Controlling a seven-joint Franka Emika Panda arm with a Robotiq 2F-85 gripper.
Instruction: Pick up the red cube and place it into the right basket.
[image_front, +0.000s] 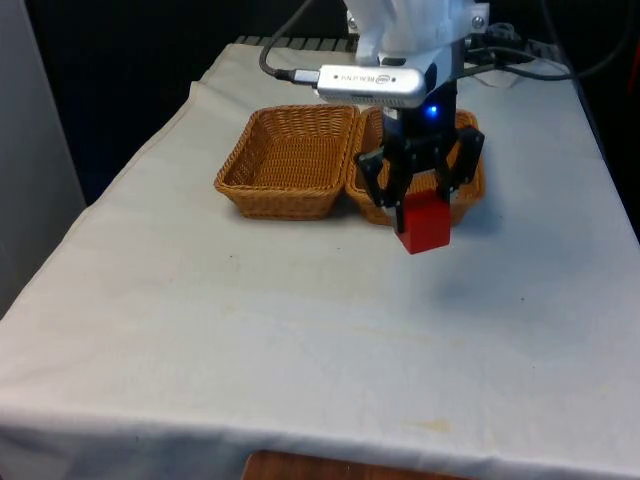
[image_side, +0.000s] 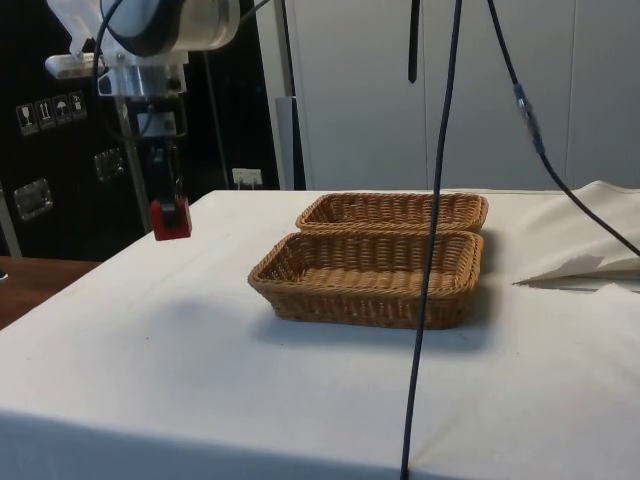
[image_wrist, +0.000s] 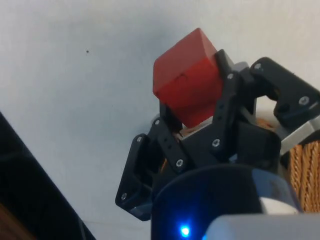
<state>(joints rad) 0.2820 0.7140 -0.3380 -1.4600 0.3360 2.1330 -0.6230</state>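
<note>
Between end effector (image_wrist: 192, 107) fingers, red cube (image_wrist: 187, 75)

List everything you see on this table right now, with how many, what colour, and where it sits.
Woven wicker baskets: 2, tan-brown, side by side and touching on the cloth; one on the front view's left, the other on the front view's right, behind the gripper.
Red cube: 1, red, held above the cloth, short of the baskets.
White tablecloth: 1, white, covering the table.
Black cables: several, hanging in the side view.
Black two-finger gripper: 1, shut on the cube.
</note>
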